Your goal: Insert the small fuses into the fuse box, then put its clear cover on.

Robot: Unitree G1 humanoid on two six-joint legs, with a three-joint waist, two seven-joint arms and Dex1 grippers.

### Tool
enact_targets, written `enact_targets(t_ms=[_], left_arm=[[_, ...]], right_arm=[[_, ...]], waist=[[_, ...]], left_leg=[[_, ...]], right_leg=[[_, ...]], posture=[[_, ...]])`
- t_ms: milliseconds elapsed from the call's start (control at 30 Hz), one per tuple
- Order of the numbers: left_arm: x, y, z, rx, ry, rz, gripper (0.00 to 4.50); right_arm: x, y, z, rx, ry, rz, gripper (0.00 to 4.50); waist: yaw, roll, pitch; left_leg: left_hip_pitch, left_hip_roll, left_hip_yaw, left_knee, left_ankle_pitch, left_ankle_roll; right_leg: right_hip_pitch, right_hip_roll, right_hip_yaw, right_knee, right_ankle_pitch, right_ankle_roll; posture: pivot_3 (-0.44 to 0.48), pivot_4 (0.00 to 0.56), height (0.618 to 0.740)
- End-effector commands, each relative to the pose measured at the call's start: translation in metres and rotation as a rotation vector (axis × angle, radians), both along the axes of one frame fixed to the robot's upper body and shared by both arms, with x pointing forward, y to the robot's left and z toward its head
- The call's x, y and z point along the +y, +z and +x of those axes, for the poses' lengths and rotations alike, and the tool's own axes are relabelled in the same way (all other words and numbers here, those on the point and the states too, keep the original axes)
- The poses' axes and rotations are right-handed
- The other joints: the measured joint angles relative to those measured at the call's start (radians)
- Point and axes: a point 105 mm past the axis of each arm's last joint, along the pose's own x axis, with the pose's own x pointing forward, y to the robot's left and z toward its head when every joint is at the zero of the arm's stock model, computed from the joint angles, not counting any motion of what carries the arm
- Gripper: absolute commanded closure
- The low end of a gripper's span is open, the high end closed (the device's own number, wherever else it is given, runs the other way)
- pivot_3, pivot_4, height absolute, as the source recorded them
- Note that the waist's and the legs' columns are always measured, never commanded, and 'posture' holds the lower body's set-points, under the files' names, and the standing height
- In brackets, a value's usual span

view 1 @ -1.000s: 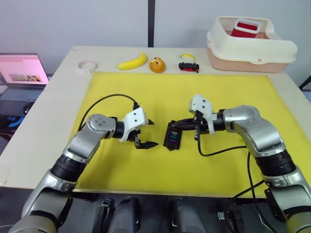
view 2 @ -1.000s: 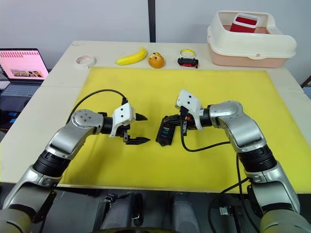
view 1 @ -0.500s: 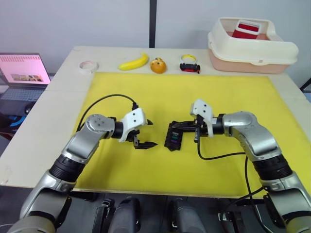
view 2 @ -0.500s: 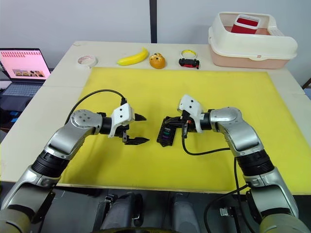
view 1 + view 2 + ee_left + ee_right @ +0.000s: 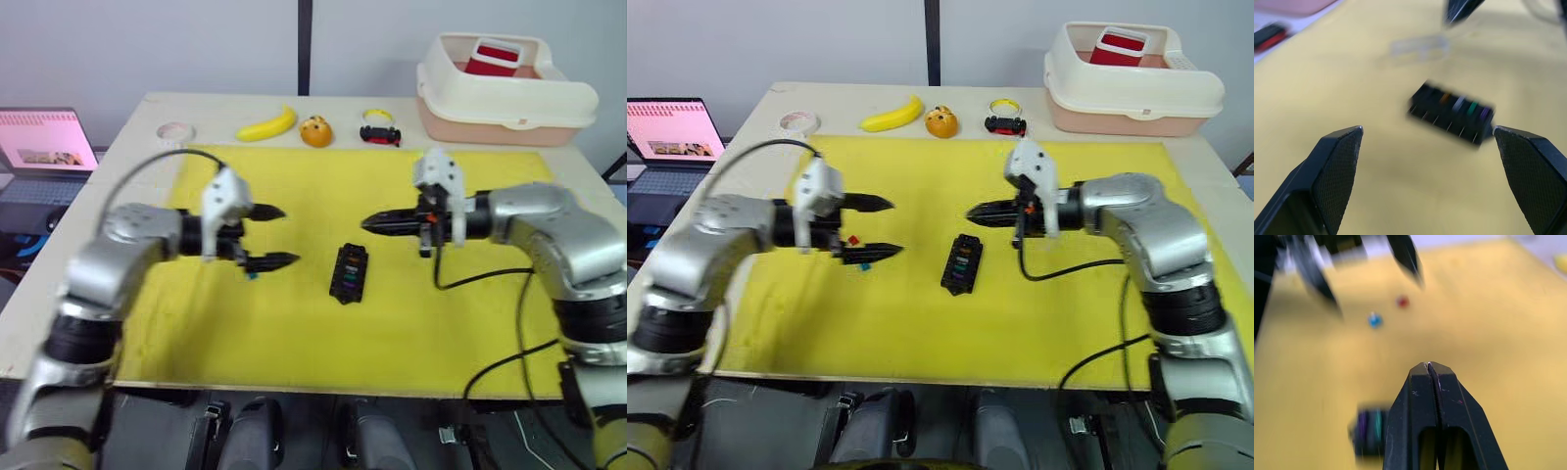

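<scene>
Two loose fuses (image 5: 854, 240) lie right at the left gripper (image 5: 874, 227), its fingers spread and empty; the right gripper (image 5: 978, 211), pressed together and empty, is farther.

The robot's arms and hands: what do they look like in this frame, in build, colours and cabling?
Both arms are silver-grey metal with rounded joint housings and black ribbed bands near the elbows. Each wrist carries a white plastic block. The left hand and right hand each have two slim black fingers tapering to points; the left hand's finger pads show a fine cross-hatched texture. A thin black cable loops from each wrist.
</scene>
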Motion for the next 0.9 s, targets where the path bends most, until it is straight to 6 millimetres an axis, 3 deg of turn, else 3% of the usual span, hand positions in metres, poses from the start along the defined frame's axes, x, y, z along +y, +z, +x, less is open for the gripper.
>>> enact_targets(t_ms=[33, 133, 233, 400, 533, 733, 900], left_arm=[[0.038, 0.0, -0.012, 0.033, 0.075, 0.059, 0.0], [0.081, -0.007, -0.018, 0.053, 0.195, 0.139, 0.0], [0.108, -0.009, -0.019, 0.072, 0.269, 0.161, 0.0], [0.134, -0.013, -0.014, 0.087, 0.334, 0.17, 0.0], [0.135, -0.013, -0.006, 0.075, 0.331, 0.169, 0.0], [0.113, -0.012, -0.002, 0.07, 0.264, 0.138, 0.0], [0.079, -0.013, 0.005, 0.114, 0.165, 0.041, 0.0]], right_arm=[[-0.03, 0.003, -0.006, -0.011, -0.031, -0.064, 3.06], [-0.067, 0.002, -0.007, 0.007, -0.131, -0.097, 1.64], [-0.09, 0.001, -0.005, 0.003, -0.21, -0.118, 0.13], [-0.12, -0.004, -0.005, -0.003, -0.292, -0.158, 0.05], [-0.116, 0.0, 0.001, -0.044, -0.286, -0.147, 0.05], [-0.08, 0.008, 0.003, -0.095, -0.199, -0.08, 0.05], [-0.022, 0.017, 0.0, -0.095, -0.038, 0.021, 0.05]], waist=[[0.0, 0.0, 0.0], [0.003, 0.0, 0.0], [0.003, 0.0, 0.0], [0.001, 0.0, 0.0], [0.001, 0.0, 0.0], [0.0, 0.0, 0.0], [0.001, 0.0, 0.0]], left_leg=[[0.0, 0.0, 0.0, 0.0, 0.0, 0.0], [0.0, 0.0, 0.001, 0.0, 0.0, 0.0], [0.0, 0.0, 0.002, 0.0, 0.0, 0.0], [0.0, 0.0, 0.004, -0.001, 0.0, 0.0], [-0.001, 0.001, 0.005, -0.001, 0.0, 0.0], [-0.001, 0.001, 0.005, -0.001, 0.0, 0.0], [-0.001, 0.001, 0.005, 0.0, 0.0, 0.0]], right_leg=[[0.0, 0.0, 0.0, 0.0, 0.0, 0.0], [0.0, -0.001, 0.0, -0.001, 0.0, 0.0], [0.0, -0.001, 0.0, -0.001, 0.0, 0.0], [-0.001, -0.001, 0.0, -0.001, 0.0, 0.0], [-0.002, -0.001, 0.001, -0.001, 0.0, 0.0], [-0.003, -0.001, 0.002, 0.0, 0.0, 0.0], [-0.003, 0.0, 0.002, 0.001, 0.0, 0.0]], posture=[[0.0, 0.15, 0.74], [0.0, 0.15, 0.74], [0.0, 0.15, 0.74], [0.0, 0.15, 0.74], [0.0, 0.15, 0.74], [0.0, 0.15, 0.74], [0.0, 0.15, 0.74]])
